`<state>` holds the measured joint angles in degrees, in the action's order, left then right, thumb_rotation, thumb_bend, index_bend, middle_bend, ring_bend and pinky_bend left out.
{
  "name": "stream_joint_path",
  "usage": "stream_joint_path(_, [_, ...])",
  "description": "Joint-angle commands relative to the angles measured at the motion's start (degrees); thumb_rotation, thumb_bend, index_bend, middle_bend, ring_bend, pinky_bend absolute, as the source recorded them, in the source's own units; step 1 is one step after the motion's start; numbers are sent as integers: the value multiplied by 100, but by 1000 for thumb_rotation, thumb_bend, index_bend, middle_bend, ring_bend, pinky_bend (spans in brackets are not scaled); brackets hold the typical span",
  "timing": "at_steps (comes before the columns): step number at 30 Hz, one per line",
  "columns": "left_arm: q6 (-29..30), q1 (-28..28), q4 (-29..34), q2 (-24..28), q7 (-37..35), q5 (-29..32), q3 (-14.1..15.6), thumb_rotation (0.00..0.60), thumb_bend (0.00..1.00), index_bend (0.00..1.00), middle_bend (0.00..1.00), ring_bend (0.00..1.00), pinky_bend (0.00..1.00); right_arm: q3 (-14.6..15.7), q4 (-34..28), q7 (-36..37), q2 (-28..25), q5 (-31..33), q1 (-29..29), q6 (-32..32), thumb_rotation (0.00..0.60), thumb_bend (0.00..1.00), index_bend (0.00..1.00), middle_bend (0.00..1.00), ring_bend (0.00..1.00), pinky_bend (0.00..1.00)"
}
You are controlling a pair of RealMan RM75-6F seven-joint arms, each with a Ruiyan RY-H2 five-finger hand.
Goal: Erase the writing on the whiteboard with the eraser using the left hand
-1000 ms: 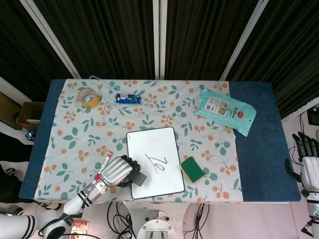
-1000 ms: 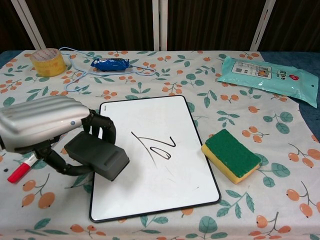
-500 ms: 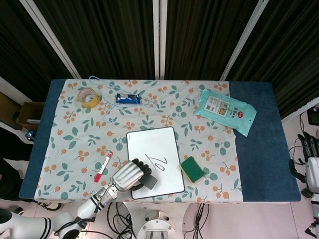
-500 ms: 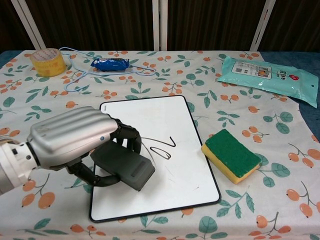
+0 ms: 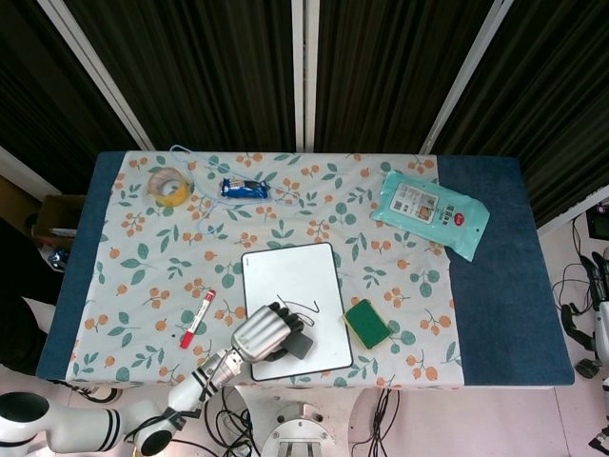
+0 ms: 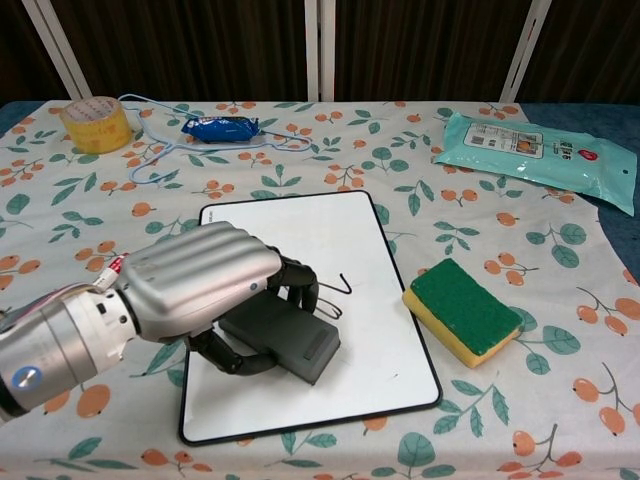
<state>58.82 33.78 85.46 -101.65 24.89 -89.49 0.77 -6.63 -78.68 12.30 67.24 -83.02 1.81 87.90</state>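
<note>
A white whiteboard (image 6: pixel 345 240) (image 5: pixel 285 276) with a black rim lies flat on the flowered cloth near the table's front edge. My left hand (image 6: pixel 195 285) (image 5: pixel 260 332) grips a dark grey eraser (image 6: pixel 285 340) (image 5: pixel 297 345) and presses it on the board's lower middle. A short black stroke of writing (image 6: pixel 343 285) (image 5: pixel 303 307) still shows just beyond the eraser; the hand hides whatever lies under it. Only a sliver of my right arm (image 5: pixel 601 319) shows at the far right edge of the head view; the right hand itself is partly in sight.
A green and yellow sponge (image 6: pixel 462 310) (image 5: pixel 366 324) lies right of the board. A red marker (image 5: pixel 197 319) lies left of it. At the back are a tape roll (image 6: pixel 96 123), a blue wrapper (image 6: pixel 221 128) on a looped cord, and a pack of wipes (image 6: pixel 540 145).
My left hand has slid the eraser to the right across the board, from its left edge to its middle. Much of the writing is still there. The right hand has moved right but is still partly in view.
</note>
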Motion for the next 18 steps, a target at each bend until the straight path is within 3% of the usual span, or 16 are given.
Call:
stream_joint_path(1, [-38,44,-71,-55,25,37,-47,600,386,665,628,525,540,-5,8,12,-5,3,-4,3,600,366,0,0,0,0])
stream_joint_path(18, [-358,480,-738,-352,-186,385,-538,600,406,673,634,530,547,-51,-14,64,-68,18,-61,103,600,367,0,0,0,0])
